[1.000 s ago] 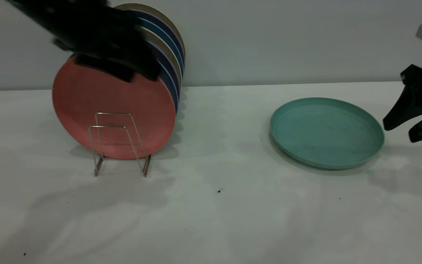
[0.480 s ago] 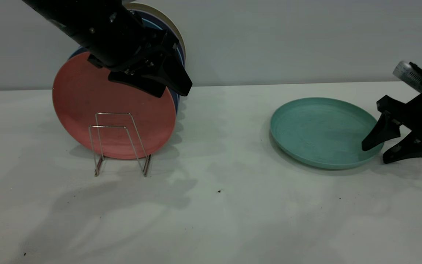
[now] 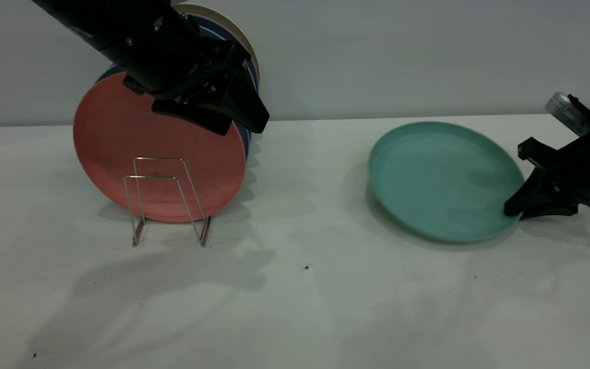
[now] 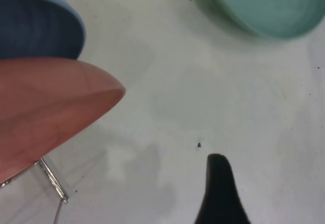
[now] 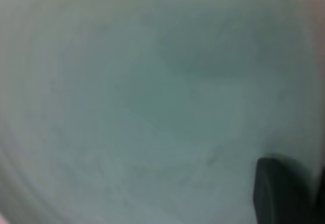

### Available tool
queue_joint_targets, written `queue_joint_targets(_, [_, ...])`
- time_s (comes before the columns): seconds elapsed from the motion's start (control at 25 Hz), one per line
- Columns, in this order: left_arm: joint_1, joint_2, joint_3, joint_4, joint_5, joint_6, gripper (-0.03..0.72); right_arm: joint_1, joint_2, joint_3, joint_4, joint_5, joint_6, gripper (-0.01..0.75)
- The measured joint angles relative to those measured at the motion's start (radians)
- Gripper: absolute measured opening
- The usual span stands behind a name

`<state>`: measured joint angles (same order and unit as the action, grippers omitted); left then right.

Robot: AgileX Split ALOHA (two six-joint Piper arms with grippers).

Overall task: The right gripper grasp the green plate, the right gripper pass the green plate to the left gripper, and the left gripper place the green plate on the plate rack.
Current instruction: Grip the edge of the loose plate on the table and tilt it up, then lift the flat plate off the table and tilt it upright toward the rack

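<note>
The green plate (image 3: 438, 179) is at the right of the table, tilted with its face toward the exterior view. My right gripper (image 3: 514, 211) is shut on its right-hand rim. The plate fills the right wrist view (image 5: 127, 107), with one black finger (image 5: 279, 193) on it. My left gripper (image 3: 241, 125) hovers open and empty above the plate rack (image 3: 164, 197), in front of the stacked plates. One of its fingers (image 4: 218, 188) shows in the left wrist view, with the green plate (image 4: 264, 5) far off.
A salmon-pink plate (image 3: 136, 138) stands upright in the rack, with dark blue and beige plates (image 3: 246, 143) behind it. The rack's two front wire loops hold nothing. The grey wall runs close behind. Bare table lies between the rack and the green plate.
My right gripper came down and leftward, closed on the green plate's right rim and tipped the plate up. My left gripper moved right over the rack, then held still.
</note>
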<state>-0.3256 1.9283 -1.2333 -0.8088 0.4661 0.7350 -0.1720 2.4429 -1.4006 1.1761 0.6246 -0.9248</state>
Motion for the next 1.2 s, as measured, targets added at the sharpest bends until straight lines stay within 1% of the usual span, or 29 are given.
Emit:
queue_joint_targets(0.08, [0.0, 0.0, 0.0, -0.001, 0.0, 0.0, 0.539, 0.0, 0.004, -0.013, 0.011, 0.039, -0.044, 0.015])
queue_joint_targets(0.28, [0.0, 0.012, 0.0, -0.039, -0.002, 0.003, 0.539, 0.015, 0.004, -0.045, 0.014, 0.175, -0.098, 0.014])
queue_joint_targets(0.48, [-0.011, 0.052, 0.0, -0.134, -0.009, 0.03, 0.539, 0.073, -0.009, -0.053, 0.016, 0.289, -0.16, 0.014])
queue_joint_targets(0.72, [-0.046, 0.072, 0.0, -0.244, -0.03, 0.14, 0.539, 0.132, -0.013, -0.056, 0.024, 0.354, -0.206, 0.014])
queue_joint_targets(0.84, [-0.048, 0.072, 0.0, -0.251, -0.035, 0.155, 0.539, 0.134, -0.02, -0.056, 0.049, 0.378, -0.236, 0.014])
queue_joint_targets(1.2, [-0.048, 0.072, 0.0, -0.249, -0.035, 0.156, 0.539, 0.124, -0.061, -0.056, 0.046, 0.379, -0.268, 0.015])
